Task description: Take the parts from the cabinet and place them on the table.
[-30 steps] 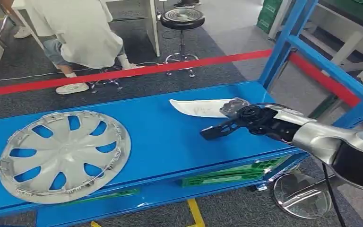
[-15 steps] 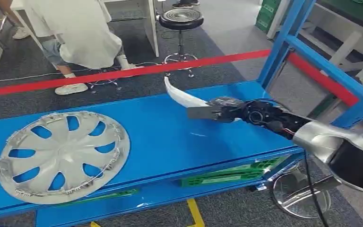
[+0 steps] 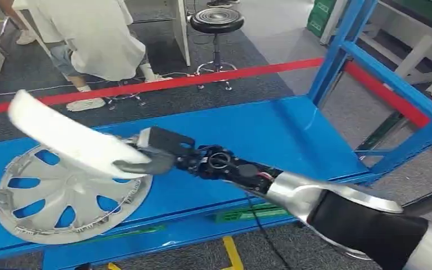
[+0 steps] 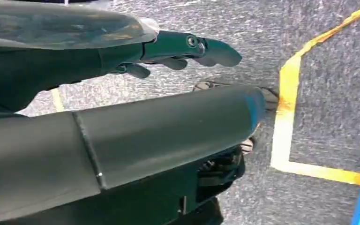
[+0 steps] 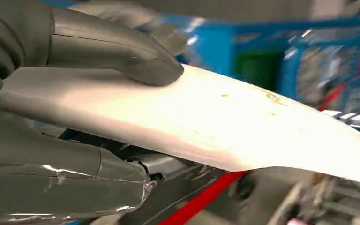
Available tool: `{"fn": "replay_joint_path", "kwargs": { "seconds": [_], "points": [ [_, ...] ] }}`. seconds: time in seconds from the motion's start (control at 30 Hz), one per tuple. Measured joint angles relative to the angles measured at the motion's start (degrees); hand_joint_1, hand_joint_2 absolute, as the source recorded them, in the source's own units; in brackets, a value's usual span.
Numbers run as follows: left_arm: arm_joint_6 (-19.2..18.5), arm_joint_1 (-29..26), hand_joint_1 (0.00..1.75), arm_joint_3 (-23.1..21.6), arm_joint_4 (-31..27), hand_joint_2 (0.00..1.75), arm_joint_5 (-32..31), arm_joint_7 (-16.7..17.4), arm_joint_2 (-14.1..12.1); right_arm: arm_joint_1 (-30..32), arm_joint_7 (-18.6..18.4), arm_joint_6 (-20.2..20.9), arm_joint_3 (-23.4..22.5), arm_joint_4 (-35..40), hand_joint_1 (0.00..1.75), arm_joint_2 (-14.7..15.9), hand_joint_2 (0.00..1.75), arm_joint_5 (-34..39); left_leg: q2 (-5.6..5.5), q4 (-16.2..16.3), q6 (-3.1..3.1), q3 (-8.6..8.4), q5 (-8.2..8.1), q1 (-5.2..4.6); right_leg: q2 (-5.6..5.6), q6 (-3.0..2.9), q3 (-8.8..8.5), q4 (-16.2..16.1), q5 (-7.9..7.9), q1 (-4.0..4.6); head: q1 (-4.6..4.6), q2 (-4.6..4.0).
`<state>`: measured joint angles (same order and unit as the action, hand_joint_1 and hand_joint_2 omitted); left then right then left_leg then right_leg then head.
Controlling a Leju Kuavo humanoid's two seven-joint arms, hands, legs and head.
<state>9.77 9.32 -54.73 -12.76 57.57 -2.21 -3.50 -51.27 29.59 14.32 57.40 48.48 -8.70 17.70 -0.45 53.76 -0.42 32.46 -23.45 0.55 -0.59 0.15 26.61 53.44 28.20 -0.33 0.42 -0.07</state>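
My right hand point(image 3: 157, 153) grips a long white curved panel point(image 3: 67, 135) by one end and holds it in the air over the left part of the blue shelf point(image 3: 247, 132). The panel's free end points up and to the left, above a silver wheel cover point(image 3: 70, 194) that lies flat on the shelf. In the right wrist view the thumb point(image 5: 117, 51) presses on the white panel point(image 5: 225, 126) from above, with the palm under it. My left hand point(image 4: 187, 49) hangs over the grey floor with its fingers spread and nothing in it.
A person in a white top point(image 3: 98, 34) sits behind a red barrier tape point(image 3: 191, 81), beside a black stool point(image 3: 216, 25). Blue cabinet uprights point(image 3: 337, 53) rise at the right. Green crates point(image 3: 270, 211) sit under the shelf. Yellow tape point(image 4: 286, 108) marks the floor.
My right hand lifted the white panel off the right part of the shelf and swung it far to the left, over the wheel cover. The wheel cover stayed put.
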Motion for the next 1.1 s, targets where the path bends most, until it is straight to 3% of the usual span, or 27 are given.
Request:
{"fn": "replay_joint_path", "kwargs": {
  "seconds": [0.1,0.33,0.67,1.03,1.1],
  "points": [
    [0.02,-0.02,0.0,0.0,0.0,0.0,-0.13,0.44,0.0,1.06,-0.76,-0.22,-0.31,3.27,1.75,-2.53,1.75,0.52,-0.02,-0.03,-0.03,0.0,-0.02,0.02,0.03,-0.09,0.04,0.0,0.07,-0.01,0.0,0.0],
    [0.09,0.08,0.0,0.0,0.0,0.0,-0.2,0.72,-0.02,4.63,0.42,1.79,-0.39,9.46,1.75,-4.91,1.75,0.94,0.03,-0.03,-0.08,-0.01,-0.06,0.01,0.01,-0.1,0.07,-0.02,0.07,-0.08,0.07,0.0],
    [0.07,0.11,0.0,0.0,0.0,0.0,0.83,-0.72,0.0,6.36,0.35,2.3,-0.39,13.99,1.75,-5.44,1.75,0.37,0.03,-0.03,-0.08,-0.03,-0.06,0.0,0.01,-0.1,0.06,-0.02,0.06,-0.06,0.04,0.0],
    [-3.04,1.32,0.0,3.65,0.0,0.0,9.2,-20.5,-0.22,10.87,-0.57,2.47,0.15,16.32,1.75,-5.46,1.75,-1.97,0.06,-0.03,-0.1,-0.03,-0.07,0.01,-0.01,-0.11,0.11,-0.02,0.07,-0.05,0.0,0.0],
    [-2.04,1.72,0.0,4.59,0.0,0.0,9.2,-21.88,-0.26,11.43,-0.61,2.47,0.15,16.52,1.75,-5.44,1.75,-2.19,0.06,-0.03,-0.1,-0.03,-0.07,0.01,-0.01,-0.11,0.1,-0.02,0.07,-0.05,0.07,0.0]
  ]
}}
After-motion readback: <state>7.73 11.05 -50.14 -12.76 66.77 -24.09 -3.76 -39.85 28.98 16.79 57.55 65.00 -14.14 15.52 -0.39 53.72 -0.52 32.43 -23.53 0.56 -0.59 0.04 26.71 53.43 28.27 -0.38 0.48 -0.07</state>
